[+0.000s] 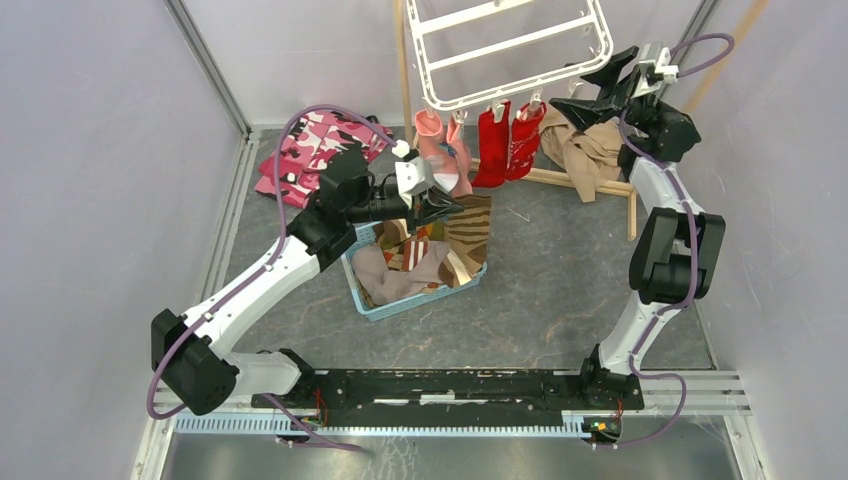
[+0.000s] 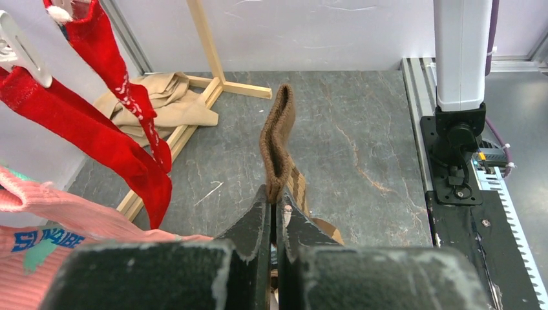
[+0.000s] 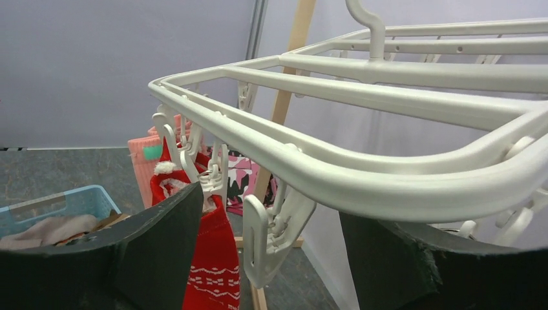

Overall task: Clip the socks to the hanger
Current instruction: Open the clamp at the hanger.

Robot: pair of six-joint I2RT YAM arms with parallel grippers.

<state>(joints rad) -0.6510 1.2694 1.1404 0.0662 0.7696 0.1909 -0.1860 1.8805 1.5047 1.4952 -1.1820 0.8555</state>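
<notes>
The white hanger (image 1: 500,95) hangs at the back with two pink socks (image 1: 440,150) and two red socks (image 1: 492,145) clipped along its near rim. My left gripper (image 1: 440,208) is shut on the cuff of a brown striped sock (image 2: 278,145), held up above the basket just below the pink socks. In the left wrist view the red socks (image 2: 123,90) hang to the left. My right gripper (image 1: 590,95) is open at the hanger's right corner. In the right wrist view the rim (image 3: 362,174) runs above its fingers and an empty white clip peg (image 3: 268,239) dangles between them.
A blue basket (image 1: 372,303) with more socks stands under my left gripper. A pink camouflage garment (image 1: 310,150) lies at the back left. A tan cloth (image 1: 590,150) lies on the wooden stand's foot (image 1: 580,182) at the back right. Grey walls close both sides.
</notes>
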